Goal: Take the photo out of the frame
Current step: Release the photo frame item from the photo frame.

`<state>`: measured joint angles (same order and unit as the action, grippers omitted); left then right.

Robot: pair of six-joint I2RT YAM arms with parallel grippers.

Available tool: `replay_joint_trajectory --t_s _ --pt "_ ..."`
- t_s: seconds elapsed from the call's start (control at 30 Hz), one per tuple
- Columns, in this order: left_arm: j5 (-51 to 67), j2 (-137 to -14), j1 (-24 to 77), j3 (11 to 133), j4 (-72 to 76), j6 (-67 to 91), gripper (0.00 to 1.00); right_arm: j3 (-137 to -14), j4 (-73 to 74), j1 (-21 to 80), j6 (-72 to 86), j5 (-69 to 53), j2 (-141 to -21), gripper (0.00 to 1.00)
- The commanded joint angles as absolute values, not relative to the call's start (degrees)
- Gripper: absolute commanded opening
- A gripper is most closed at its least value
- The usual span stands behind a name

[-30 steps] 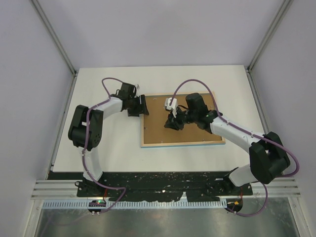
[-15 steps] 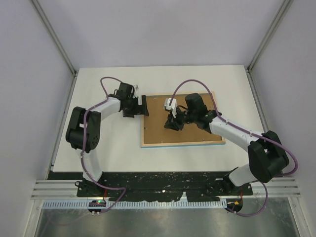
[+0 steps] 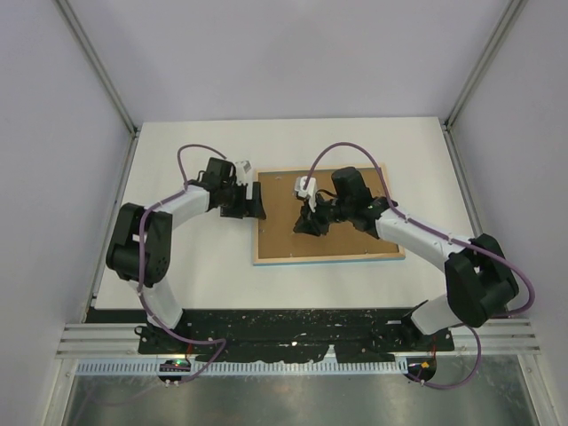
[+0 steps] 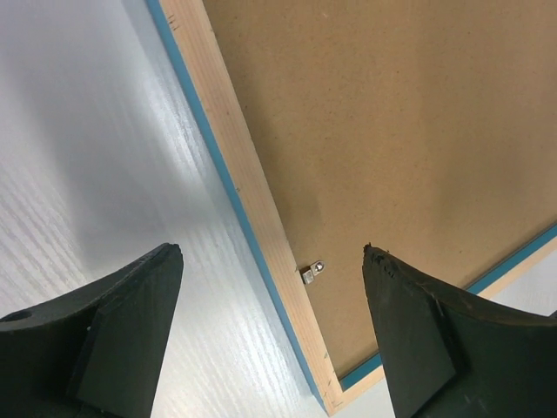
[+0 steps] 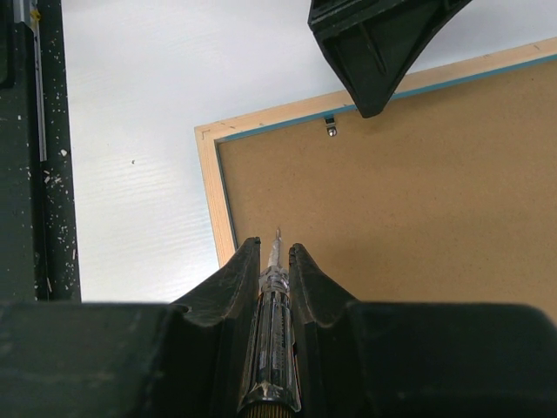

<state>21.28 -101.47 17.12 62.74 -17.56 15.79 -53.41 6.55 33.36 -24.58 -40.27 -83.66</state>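
Now, frame point(image 3: 328, 258): we see it lying face down on the white table point(image 3: 195, 266), its wood-coloured back up and a blue edge showing along the sides.
Backing board point(image 3: 346, 240): brown, filling the frame's back; it hides the photo from us.
Left gripper point(image 3: 257, 201): jaws spread wide and holding nothing, poised at the frame's left rail; in its wrist view the rail runs between the two fingers.
Metal tab point(image 4: 312, 273): small, on the inner side of that rail, between the left fingers and nearer the one over the board.
Right gripper point(image 3: 309, 224): clenched on a screwdriver point(image 5: 272, 296), over the left part of the backing board.
Screwdriver tip: thin, over the board well in from the left rail; we cannot tell whether it touches.
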Motion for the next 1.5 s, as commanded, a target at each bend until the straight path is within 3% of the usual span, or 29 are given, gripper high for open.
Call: replay_joint_trajectory --t_s 0.0,0.2,0.53,0.6,1.47 --pt "24.52 -102.48 16.79 63.37 -14.15 14.68 0.87 -60.10 8.77 34.80 -23.55 -41.75 -85.68 0.08" --pt "26.28 -103.01 16.17 62.67 -12.40 14.59 0.86 -71.52 15.55 37.62 -25.75 -40.34 -92.62 0.08" --pt "27.25 -103.62 15.91 62.67 -10.99 15.21 0.93 -84.89 18.63 41.48 -22.94 -40.43 -104.14 0.08" --pt "26.90 -103.80 15.82 62.58 -10.81 15.47 1.00 -85.86 19.51 42.44 -23.11 -40.17 -105.46 0.08" --pt "26.01 -104.85 15.47 63.54 -10.72 16.52 0.96 -84.73 18.19 49.04 -29.71 -17.14 -110.74 0.08"
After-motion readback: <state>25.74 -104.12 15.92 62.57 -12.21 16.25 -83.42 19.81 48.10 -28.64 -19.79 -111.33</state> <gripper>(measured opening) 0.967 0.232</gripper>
